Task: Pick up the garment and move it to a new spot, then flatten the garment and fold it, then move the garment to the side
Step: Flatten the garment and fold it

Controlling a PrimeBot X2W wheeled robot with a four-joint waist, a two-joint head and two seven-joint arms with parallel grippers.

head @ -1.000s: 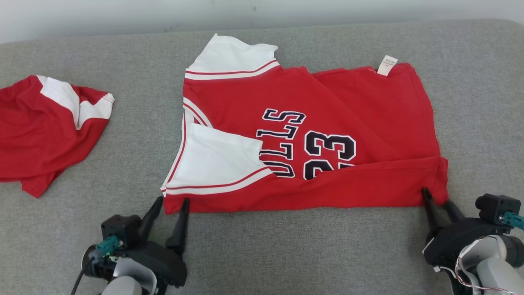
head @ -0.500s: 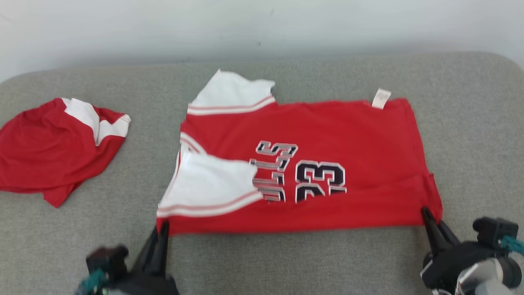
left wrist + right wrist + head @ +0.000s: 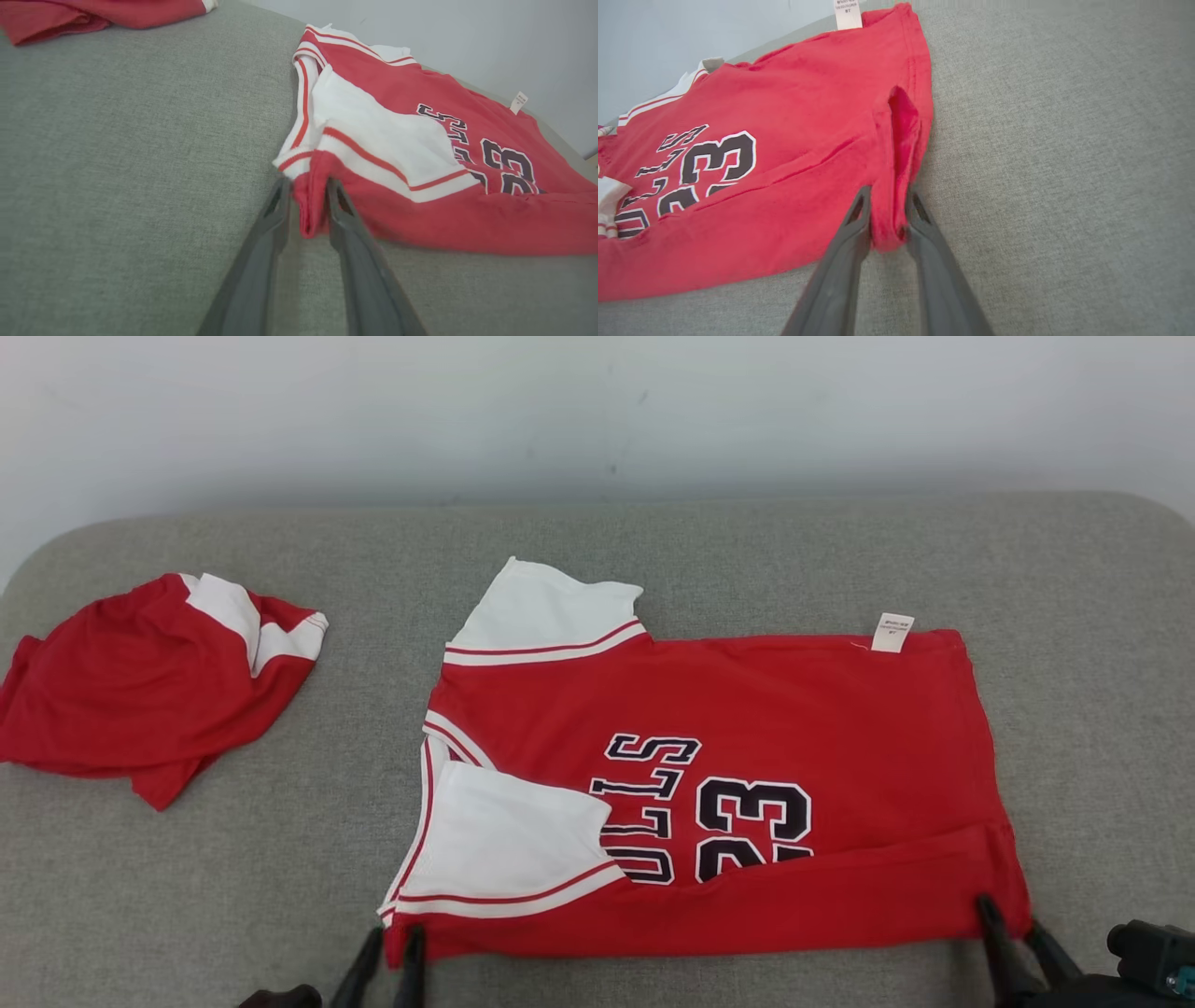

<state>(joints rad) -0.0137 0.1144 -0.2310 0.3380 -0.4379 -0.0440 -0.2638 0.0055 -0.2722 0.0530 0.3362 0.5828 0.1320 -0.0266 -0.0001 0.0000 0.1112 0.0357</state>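
Tbh the left claw [image 3: 308, 189] and right claw [image 3: 888, 198] each pinch only a thin corner of the jersey [image 3: 747, 709], so either could slip mid-fold.

The red jersey [image 3: 794, 709] carries a big dark number 23 [image 3: 752, 812] outlined in white, lying sideways. Beside it run matching letters [image 3: 653, 821], ULLS as far as they show; a folded white sleeve [image 3: 509, 845] covers the start. The small white tag [image 3: 892, 633] on its edge has print too fine to read.
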